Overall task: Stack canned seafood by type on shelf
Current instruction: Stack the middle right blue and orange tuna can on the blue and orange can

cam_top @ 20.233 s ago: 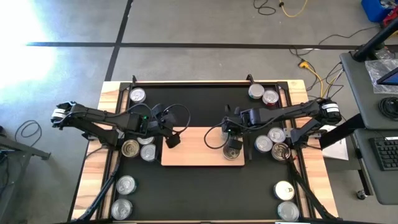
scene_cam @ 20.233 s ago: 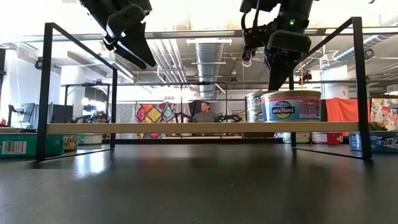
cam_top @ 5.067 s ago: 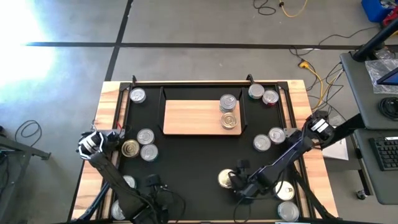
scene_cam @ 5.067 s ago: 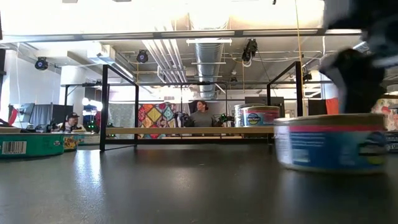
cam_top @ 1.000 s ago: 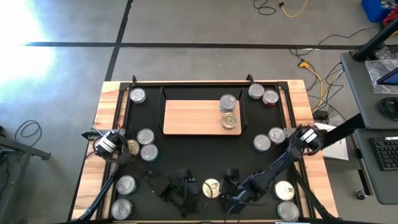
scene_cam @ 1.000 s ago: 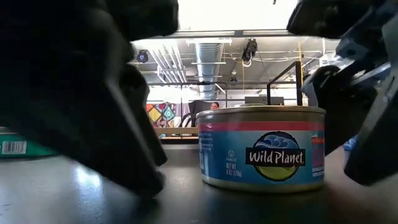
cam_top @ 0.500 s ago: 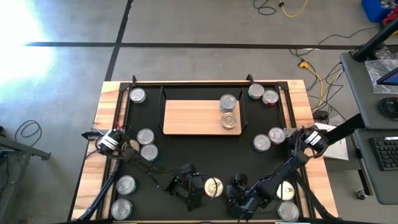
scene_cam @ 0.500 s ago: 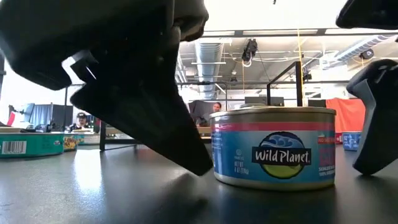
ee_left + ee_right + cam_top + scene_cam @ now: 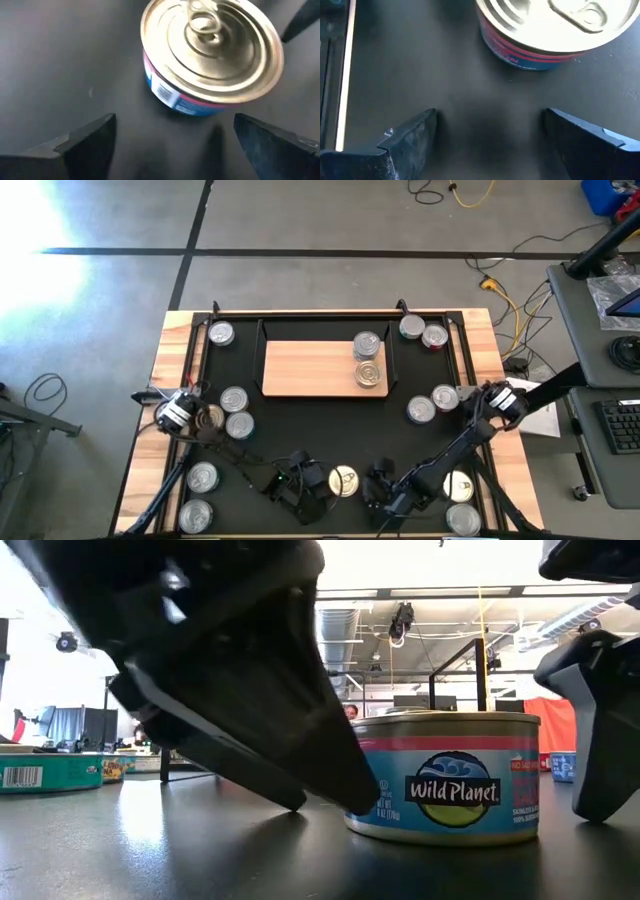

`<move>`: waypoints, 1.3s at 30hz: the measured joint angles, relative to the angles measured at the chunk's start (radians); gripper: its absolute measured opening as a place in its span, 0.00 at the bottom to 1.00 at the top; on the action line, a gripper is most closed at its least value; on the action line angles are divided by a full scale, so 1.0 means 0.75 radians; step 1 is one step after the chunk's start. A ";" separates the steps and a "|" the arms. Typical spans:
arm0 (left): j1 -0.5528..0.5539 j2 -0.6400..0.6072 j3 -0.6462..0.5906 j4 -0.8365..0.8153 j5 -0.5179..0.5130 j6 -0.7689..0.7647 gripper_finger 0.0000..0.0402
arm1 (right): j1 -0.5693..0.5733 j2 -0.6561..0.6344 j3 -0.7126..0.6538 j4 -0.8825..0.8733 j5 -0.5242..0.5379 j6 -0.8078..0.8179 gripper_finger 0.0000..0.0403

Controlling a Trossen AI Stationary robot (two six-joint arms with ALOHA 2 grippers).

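A gold-topped can [image 9: 344, 480] of seafood with a blue and pink label [image 9: 450, 790] stands upright on the black mat near the table's front edge. My left gripper [image 9: 316, 480] is open just to its left, and the can [image 9: 210, 55] lies ahead of its fingers. My right gripper [image 9: 378, 486] is open just to its right, with the can [image 9: 555, 25] ahead of its fingers too. Neither is seen touching it. The light-wood shelf [image 9: 310, 368] stands at the far middle with two cans [image 9: 368, 360] at its right end.
Other cans stand on the mat: three at mid left [image 9: 230, 412], two at the front left [image 9: 200, 495], one at the far left [image 9: 221, 333], two at the far right [image 9: 423, 331], two at mid right [image 9: 433, 404], two at the front right [image 9: 459, 500].
My left gripper has rolled about its own axis and edged right, toward the gold-topped can, staying open. My right gripper has drawn slightly right, away from the can. The can stands a little farther right than a second ago.
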 joint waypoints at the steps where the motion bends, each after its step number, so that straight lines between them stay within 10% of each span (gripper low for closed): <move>1: -0.005 0.001 -0.001 0.005 -0.016 0.016 0.97 | -0.008 -0.001 0.000 0.000 -0.026 -0.020 0.91; 39: -0.035 0.095 -0.201 0.579 -0.184 0.401 1.00 | -0.072 -0.008 0.021 -0.058 -0.115 -0.186 0.91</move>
